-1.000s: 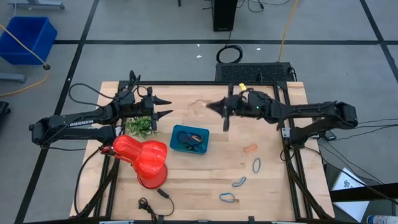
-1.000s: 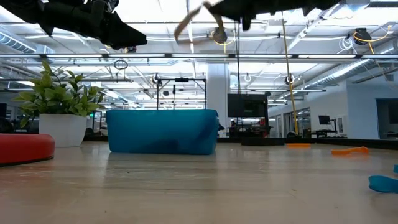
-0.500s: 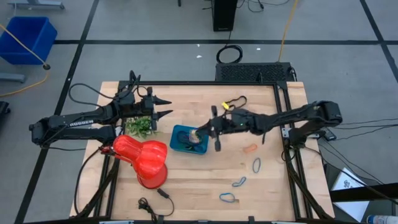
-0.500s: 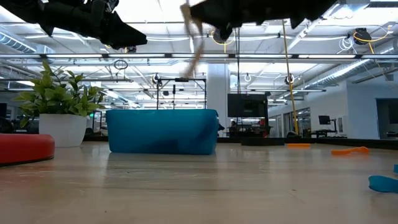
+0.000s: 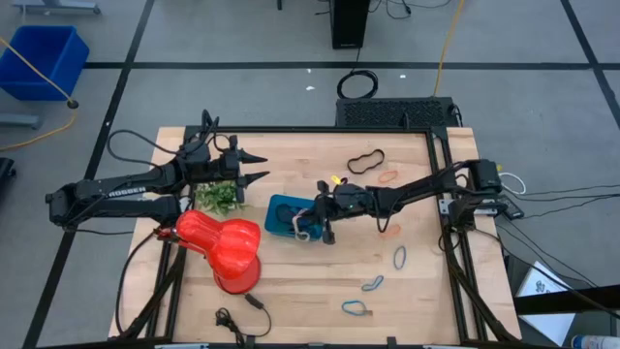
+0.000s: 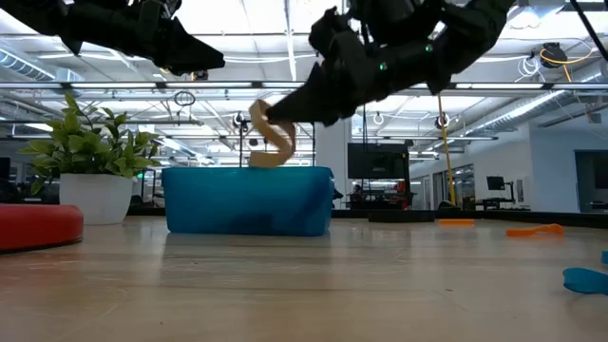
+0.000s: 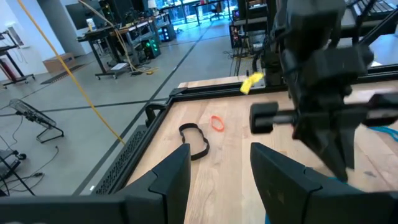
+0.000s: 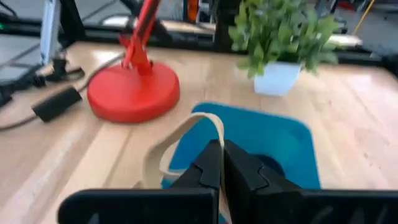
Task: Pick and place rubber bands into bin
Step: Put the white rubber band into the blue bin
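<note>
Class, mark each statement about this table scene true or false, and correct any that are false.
1. The right end effector is shut on a tan rubber band. True.
2. That band hangs over the red lamp base. False: it hangs over the teal bin.
3. The left end effector holds a black band. False: it is open and empty, near the potted plant.
4. A black rubber band lies on the table near its far edge. True.
5. An orange band lies beside the black one. True.
6. No bands remain on the table near the right arm. False: blue bands lie there.
</note>
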Motion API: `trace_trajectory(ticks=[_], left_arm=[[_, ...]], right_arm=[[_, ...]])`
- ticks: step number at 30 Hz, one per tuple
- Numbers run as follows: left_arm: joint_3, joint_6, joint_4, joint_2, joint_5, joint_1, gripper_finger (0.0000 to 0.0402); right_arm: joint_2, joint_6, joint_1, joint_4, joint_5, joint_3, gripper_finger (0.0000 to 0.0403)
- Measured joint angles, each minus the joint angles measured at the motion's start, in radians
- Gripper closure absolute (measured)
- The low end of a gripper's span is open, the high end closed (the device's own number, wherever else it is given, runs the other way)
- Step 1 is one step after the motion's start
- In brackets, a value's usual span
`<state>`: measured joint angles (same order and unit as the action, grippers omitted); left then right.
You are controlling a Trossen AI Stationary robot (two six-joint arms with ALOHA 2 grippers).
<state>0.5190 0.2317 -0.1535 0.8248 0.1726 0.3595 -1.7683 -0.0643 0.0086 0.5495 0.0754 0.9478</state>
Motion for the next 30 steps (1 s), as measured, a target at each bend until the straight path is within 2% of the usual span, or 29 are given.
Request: trace_trajectory(ticks=[12,19,30], left_arm=[[0.000,0.000,0.000,0.000,0.000,0.000,0.0227],[0.000,0.000,0.000,0.000,0.000,0.000,0.0227],[0.000,0.000,0.000,0.000,0.000,0.000,0.0227]], right_arm=[[-0.062,0.000,-0.005,-0.038,-0.002,0.001,0.0403],[-0.062,0.000,-0.027,-0.137,-0.139,0.001,0.0403],[-0.062,0.023,-0.036,-0.142,-0.126,0.001,0.0403]])
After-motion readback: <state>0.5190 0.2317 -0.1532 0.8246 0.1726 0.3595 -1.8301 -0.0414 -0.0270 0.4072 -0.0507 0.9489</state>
